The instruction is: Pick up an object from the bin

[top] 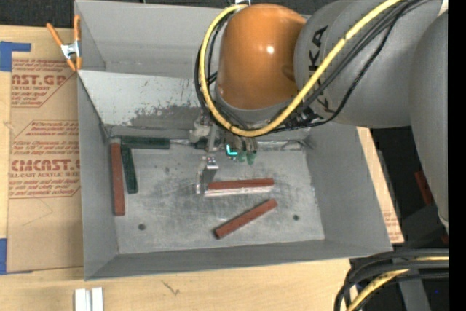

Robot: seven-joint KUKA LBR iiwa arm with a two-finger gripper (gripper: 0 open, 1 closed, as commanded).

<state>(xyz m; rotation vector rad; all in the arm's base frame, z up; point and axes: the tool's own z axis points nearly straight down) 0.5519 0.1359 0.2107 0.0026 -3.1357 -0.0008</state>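
Observation:
My gripper (209, 178) hangs below the orange wrist cover, low over the middle of the bin floor. Its metal tip stands at the left end of a red-brown flat bar (244, 187) that lies horizontally there; whether it touches the bar is unclear. A second red-brown bar (245, 219) lies at a slant just in front of the first. Most of the gripper's body is hidden under the cover.
Along the bin's left side a red-brown bar (116, 178) lies lengthwise with a dark green bar (129, 170) beside it. Another dark green bar (145, 143) lies along the foot of the back wall. The arm covers the bin's back right.

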